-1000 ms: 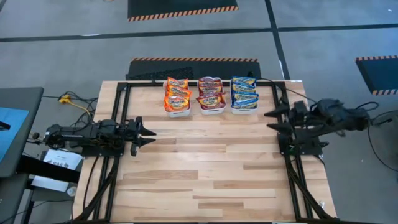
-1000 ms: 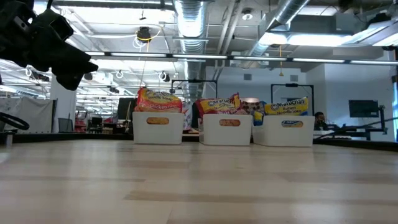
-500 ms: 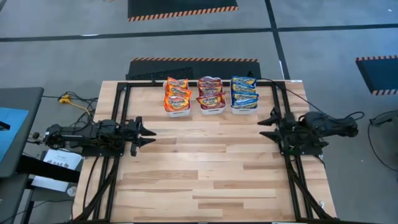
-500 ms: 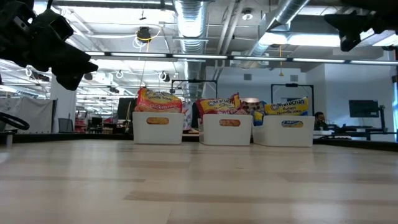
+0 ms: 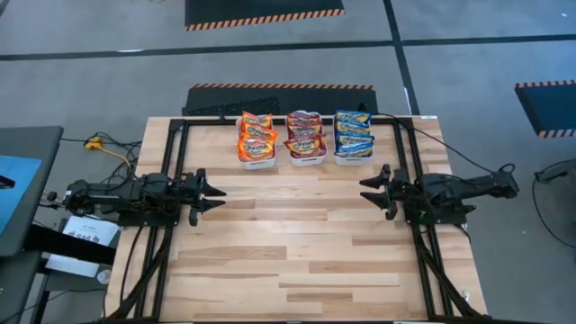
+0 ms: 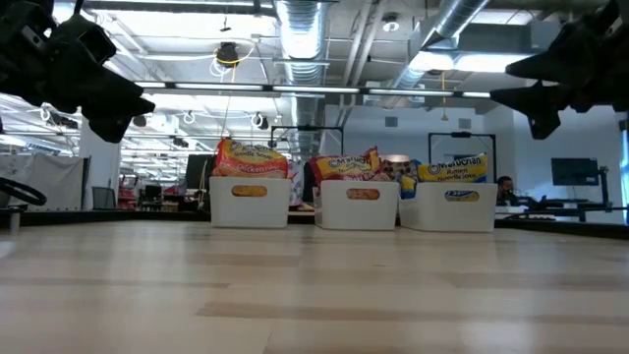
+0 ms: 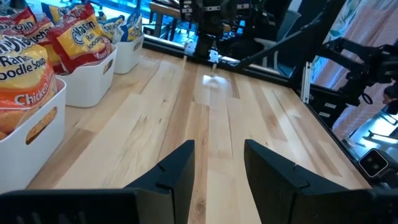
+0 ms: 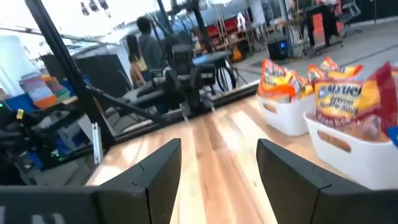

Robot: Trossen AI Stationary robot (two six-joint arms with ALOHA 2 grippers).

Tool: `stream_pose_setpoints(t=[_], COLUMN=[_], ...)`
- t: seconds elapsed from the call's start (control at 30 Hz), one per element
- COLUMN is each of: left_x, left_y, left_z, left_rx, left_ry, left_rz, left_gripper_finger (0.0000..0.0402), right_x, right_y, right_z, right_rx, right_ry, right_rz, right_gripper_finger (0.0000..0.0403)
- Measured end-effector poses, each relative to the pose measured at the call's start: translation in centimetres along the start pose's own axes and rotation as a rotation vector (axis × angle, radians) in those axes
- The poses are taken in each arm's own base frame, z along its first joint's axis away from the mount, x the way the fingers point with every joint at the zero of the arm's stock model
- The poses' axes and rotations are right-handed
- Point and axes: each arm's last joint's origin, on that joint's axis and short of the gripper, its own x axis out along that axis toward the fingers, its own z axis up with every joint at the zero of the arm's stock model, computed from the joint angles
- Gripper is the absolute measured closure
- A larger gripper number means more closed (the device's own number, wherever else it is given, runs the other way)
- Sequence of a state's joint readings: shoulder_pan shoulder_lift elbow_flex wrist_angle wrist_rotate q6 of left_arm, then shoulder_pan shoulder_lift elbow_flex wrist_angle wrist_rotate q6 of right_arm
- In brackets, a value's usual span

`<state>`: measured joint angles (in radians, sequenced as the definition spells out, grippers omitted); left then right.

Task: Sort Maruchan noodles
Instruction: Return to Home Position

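Spanning a grey floor [image 5: 90, 81], the pale plank table [image 5: 297, 243] faces a workshop with ceiling ducts [image 6: 300, 29]. Crinkly Maruchan noodles fill three white bins [image 6: 251, 202]: orange packs [image 5: 256, 138], red packs [image 5: 305, 135], blue packs [image 5: 353, 133]. The left gripper [image 5: 219, 196] and right gripper [image 5: 364, 191] hover well short of the bins, one each side, fingers spread, empty.

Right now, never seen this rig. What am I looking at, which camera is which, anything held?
Two robot arms at a wooden table. The high view looks straight down; the low view looks level across the tabletop; each wrist view looks forward past that arm's own fingers. Near one edge stand three white bins of ramen: orange packets, red packets, blue packets, one colour per bin. The left gripper and right gripper hover over the table's sides, open, holding nothing.
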<state>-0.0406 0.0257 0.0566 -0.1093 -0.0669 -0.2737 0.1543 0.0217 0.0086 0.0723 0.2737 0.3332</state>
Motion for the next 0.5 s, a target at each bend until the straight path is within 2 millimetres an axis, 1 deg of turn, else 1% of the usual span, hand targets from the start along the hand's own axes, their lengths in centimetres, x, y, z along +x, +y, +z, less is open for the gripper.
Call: stream_pose_setpoints(t=[0.1, 0.23, 0.5], left_x=[0.00, 0.00, 0.00], left_y=[0.00, 0.00, 0.00], left_z=[0.00, 0.00, 0.00], left_rx=[0.002, 0.001, 0.003], left_ry=[0.000, 0.000, 0.000], left_rz=[0.000, 0.000, 0.000], left_gripper_finger=[0.0276, 0.0276, 0.0276], right_x=[0.09, 0.13, 0.14], right_y=[-0.03, -0.03, -0.04], right_z=[-0.14, -0.24, -0.30], right_rx=[0.018, -0.013, -0.018], right_ry=[0.015, 0.025, 0.032], right_rz=[-0.007, -0.005, -0.002], right_gripper_finger=[0.0168, 0.0168, 0.0168])
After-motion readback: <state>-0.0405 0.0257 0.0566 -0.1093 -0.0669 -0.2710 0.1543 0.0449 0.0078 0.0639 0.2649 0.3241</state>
